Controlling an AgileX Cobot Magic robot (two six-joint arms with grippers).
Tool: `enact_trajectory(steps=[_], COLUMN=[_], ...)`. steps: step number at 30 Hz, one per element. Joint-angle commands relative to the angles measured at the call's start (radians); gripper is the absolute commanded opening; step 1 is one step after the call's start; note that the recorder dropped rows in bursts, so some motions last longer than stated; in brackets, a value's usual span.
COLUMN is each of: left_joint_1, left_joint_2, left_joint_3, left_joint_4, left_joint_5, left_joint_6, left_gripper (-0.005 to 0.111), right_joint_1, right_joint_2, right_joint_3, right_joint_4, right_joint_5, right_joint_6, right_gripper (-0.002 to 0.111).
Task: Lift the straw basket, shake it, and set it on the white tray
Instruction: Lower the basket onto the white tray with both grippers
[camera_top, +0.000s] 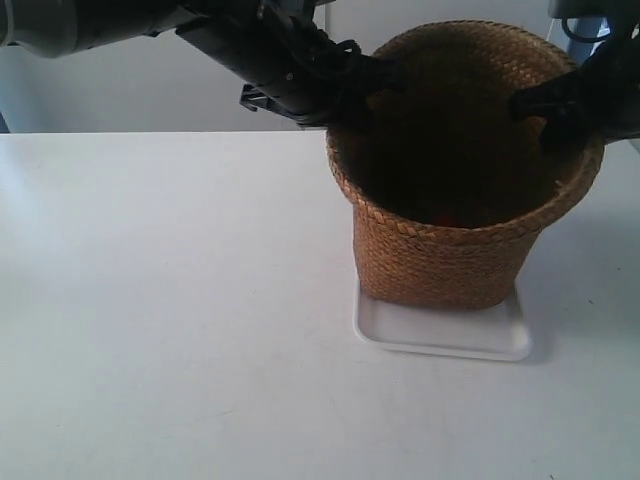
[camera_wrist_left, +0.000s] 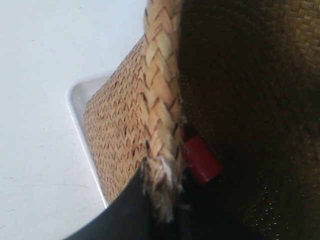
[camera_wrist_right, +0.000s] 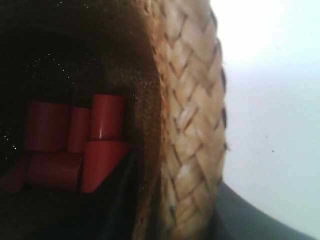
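The brown braided straw basket (camera_top: 440, 255) stands upright with its base on the white tray (camera_top: 440, 335). The arm at the exterior view's left has its gripper (camera_top: 365, 90) on the basket's near-left rim. The arm at the exterior view's right has its gripper (camera_top: 545, 110) on the opposite rim. In the left wrist view my left gripper (camera_wrist_left: 162, 200) is shut on the braided rim of the basket (camera_wrist_left: 125, 130), with a corner of the tray (camera_wrist_left: 75, 100) below. My right gripper (camera_wrist_right: 175, 200) is shut on the basket's rim (camera_wrist_right: 195, 115), one finger inside and one outside.
Several red blocks (camera_wrist_right: 75, 145) lie in the bottom of the basket; one red block (camera_wrist_left: 201, 162) shows in the left wrist view. The white table (camera_top: 170, 300) stretches to the left and front of the tray.
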Motion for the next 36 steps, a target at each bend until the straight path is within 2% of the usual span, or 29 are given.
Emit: enact_trajectory(steps=[1,15,17,22,25,30,33,36], left_joint_1=[-0.011,-0.011,-0.011,-0.011,-0.011,-0.011,-0.011,-0.011], left_joint_2=[-0.012,0.019,0.019,0.019,0.019,0.019,0.019,0.019], left_joint_3=[-0.028,-0.037,-0.037,-0.037,-0.037,-0.037,-0.037,-0.037], left_joint_4=[-0.06,-0.034,-0.034,-0.034,-0.034,-0.034,-0.038,-0.038], left_joint_5=[-0.025,-0.007,-0.014,-0.002,0.0,0.0,0.0,-0.002], left_joint_6=[0.013,0.017,0.032,0.055,0.075,0.096,0.098,0.098], left_gripper=[0.0,0.0,0.0,0.001,0.011,0.041,0.051,0.055], right_joint_1=[-0.002,-0.002,-0.002,-0.002,-0.002,-0.002,-0.002,-0.002], right_joint_2=[-0.002,0.038,0.038,0.038,0.038,0.038,0.038,0.038], right_joint_3=[-0.031,-0.031,-0.031,-0.031,-0.031,-0.031,-0.031,-0.031], right_joint_4=[0.0,-0.036,-0.036,-0.036,-0.036,-0.036,-0.036,-0.036], right_joint_5=[0.009,0.016,0.003,-0.008,-0.012,-0.021,-0.029,-0.043], right_joint_6=[-0.005,-0.005,-0.005,-0.005,-0.005,-0.002,-0.002,-0.002], right_gripper=[0.0,0.0,0.005,0.027,0.039,0.052,0.057,0.06])
